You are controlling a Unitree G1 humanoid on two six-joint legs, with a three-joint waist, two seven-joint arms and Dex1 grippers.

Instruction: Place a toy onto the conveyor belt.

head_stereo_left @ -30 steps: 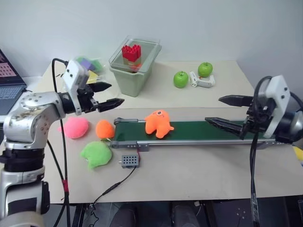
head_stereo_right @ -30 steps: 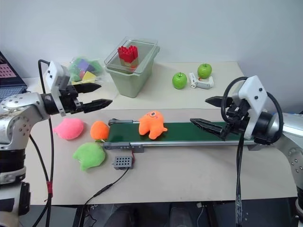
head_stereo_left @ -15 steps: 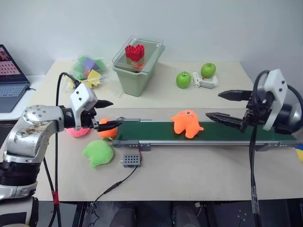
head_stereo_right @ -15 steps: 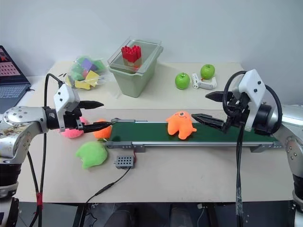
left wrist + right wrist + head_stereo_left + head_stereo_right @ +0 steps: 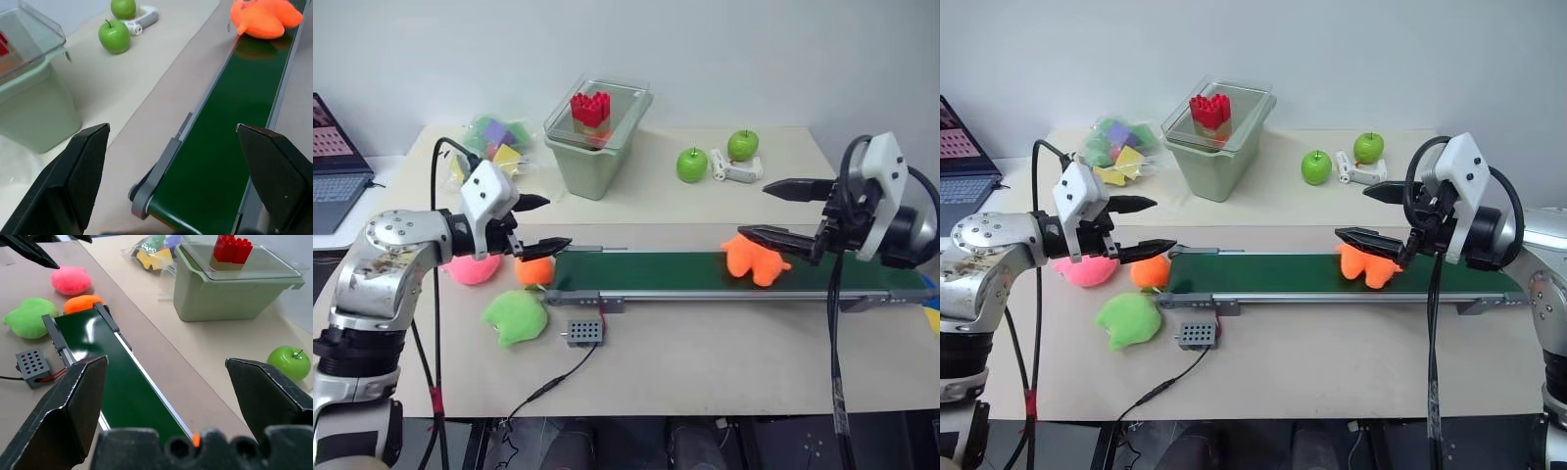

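The toy [image 5: 754,260], a bright orange fuzzy plush, lies on the conveyor belt [image 5: 646,273] toward its right part. The belt is a long dark green strip with grey rails across the table's middle. My right gripper [image 5: 751,210] hangs open well above the toy, its lower finger crossing the toy's top only in the eye views. My left gripper [image 5: 558,222] is open and empty above the belt's left end. In the left wrist view the toy [image 5: 264,22] lies far down the belt [image 5: 225,127], beyond the open fingers [image 5: 73,181].
A small round orange plush [image 5: 533,271], a pink plush [image 5: 470,267] and a green plush [image 5: 516,316] lie by the belt's left end, near a grey box [image 5: 582,332] with a cable. Behind stand a lidded pale green bin [image 5: 592,147], two apples [image 5: 691,164] and a laptop [image 5: 337,147].
The toy has ridden along the belt from its left part to the right, ending under my right gripper. My left gripper dipped. Both stay open.
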